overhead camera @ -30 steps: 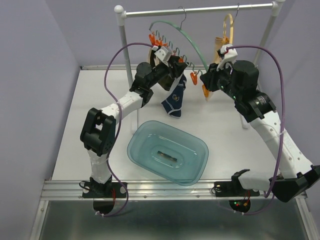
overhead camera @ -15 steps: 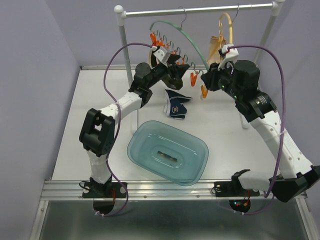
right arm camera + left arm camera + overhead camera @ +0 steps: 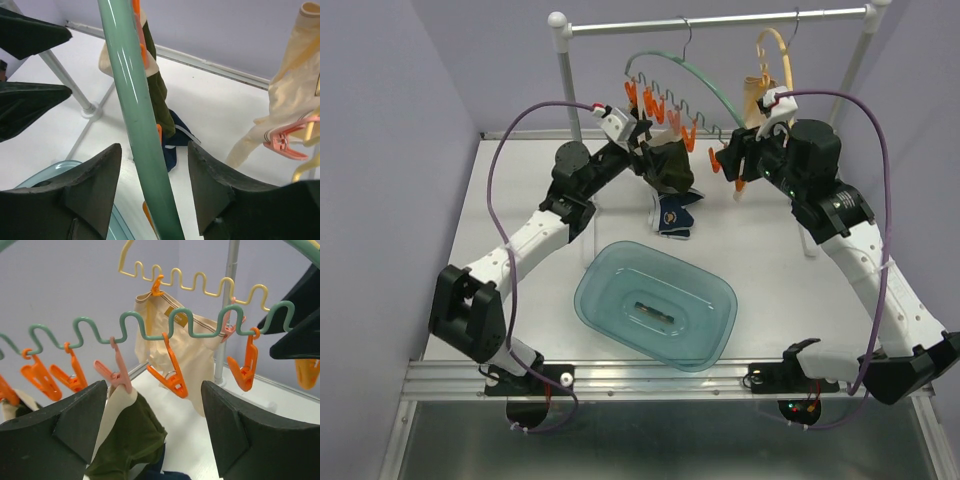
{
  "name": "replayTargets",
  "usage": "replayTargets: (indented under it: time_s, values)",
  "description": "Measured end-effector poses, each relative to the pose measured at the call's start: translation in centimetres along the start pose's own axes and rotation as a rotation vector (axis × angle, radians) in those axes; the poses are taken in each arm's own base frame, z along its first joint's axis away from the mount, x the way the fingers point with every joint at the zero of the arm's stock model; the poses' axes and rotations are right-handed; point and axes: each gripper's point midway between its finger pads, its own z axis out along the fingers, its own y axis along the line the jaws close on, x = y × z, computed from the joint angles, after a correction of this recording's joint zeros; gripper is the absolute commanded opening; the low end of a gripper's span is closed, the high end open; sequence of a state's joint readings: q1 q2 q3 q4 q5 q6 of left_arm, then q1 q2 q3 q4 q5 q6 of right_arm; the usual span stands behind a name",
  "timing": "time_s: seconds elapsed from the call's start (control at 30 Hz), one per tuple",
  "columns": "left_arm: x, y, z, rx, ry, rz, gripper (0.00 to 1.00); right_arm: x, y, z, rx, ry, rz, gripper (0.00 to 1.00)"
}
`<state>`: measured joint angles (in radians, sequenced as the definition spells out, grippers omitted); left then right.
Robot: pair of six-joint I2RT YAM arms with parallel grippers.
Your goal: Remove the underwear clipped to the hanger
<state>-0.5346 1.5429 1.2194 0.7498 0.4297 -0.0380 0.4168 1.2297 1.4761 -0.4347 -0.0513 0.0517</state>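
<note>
- Spanning the top of the overhead frame, the rack (image 3: 720, 20) carries the green hanger (image 3: 705, 80) and the yellow hanger (image 3: 777, 45); both still hang from the rail.
- Left arm: it has swung toward the left of the frame over the last second; the left gripper (image 3: 642, 140) now sits upper centre, just beside the olive garment, fingers spread wide and holding nothing.
- Right arm: unmoved; the right gripper (image 3: 730, 160), right of centre, has its fingers spread either side of the green hanger's bar with gaps showing on both sides, so it straddles the bar and does not clamp it.
- Tub (image 3: 590, 285): lower centre; I cannot make out a garment in it.
- Beige garment (image 3: 756, 95): upper right, still clipped to the yellow hanger.
- Olive garment (image 3: 670, 165): upper centre, still hanging from a pink clip (image 3: 116, 372) on the green hanger; probably the next target.
- Navy brief (image 3: 672, 215): a second ago it hung from the green hanger; now it lies crumpled on the table (image 3: 520, 200) at centre frame, near the tub's far rim; one of three is off, two remain.
- Orange clips (image 3: 172, 375): most of those visible in the left wrist view dangle empty.
</note>
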Motion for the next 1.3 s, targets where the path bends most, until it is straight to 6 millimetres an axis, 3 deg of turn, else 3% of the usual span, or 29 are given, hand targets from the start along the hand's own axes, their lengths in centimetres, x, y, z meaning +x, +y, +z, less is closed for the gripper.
replayTargets:
  time_s: [0.1, 0.13, 0.17, 0.23, 0.43, 0.63, 0.77, 0.83, 0.97, 1.13, 1.3]
  values:
    - [-0.6, -0.3, -2.5, -0.039, 0.017, 0.018, 0.88, -0.2, 0.4, -0.2, -0.023, -0.006, -0.016, 0.77]
    - [-0.5, -0.3, -3.0, -0.049, 0.026, 0.018, 0.88, -0.3, 0.4, -0.3, -0.029, -0.008, -0.025, 0.80]
    - [-0.3, -0.4, -3.7, -0.061, 0.037, 0.014, 0.93, -0.5, 0.5, -0.6, -0.037, -0.015, -0.040, 0.93]
    - [0.8, -0.5, -5.5, -0.095, 0.079, -0.003, 0.96, -0.8, 0.6, -1.0, -0.039, -0.027, -0.049, 0.98]
    - [5.7, 1.0, -8.8, -0.294, 0.233, -0.209, 0.97, -2.4, 0.2, -2.8, -0.031, -0.079, -0.106, 1.00]
    - [10.5, 0.8, -10.8, -0.408, 0.335, -0.406, 0.97, -4.0, -0.8, -5.4, 0.001, -0.149, -0.165, 1.00]
    - [12.9, -0.3, -10.3, -0.429, 0.375, -0.484, 0.96, -4.5, -1.7, -7.4, 0.036, -0.192, -0.197, 1.00]
    - [14.8, -1.1, -9.9, -0.436, 0.413, -0.518, 0.90, -4.4, -2.1, -8.3, 0.057, -0.206, -0.203, 1.00]
    - [20.2, -2.4, -9.0, -0.465, 0.531, -0.581, 0.75, -3.5, -3.2, -10.1, 0.124, -0.227, -0.202, 1.00]
    - [25.7, -2.6, -7.5, -0.539, 0.656, -0.605, 0.77, -1.2, -6.3, -11.7, 0.278, -0.214, -0.160, 1.00]
    - [29.1, -2.3, -7.1, -0.625, 0.736, -0.579, 0.81, 1.6, -8.9, -12.6, 0.404, -0.186, -0.090, 1.00]
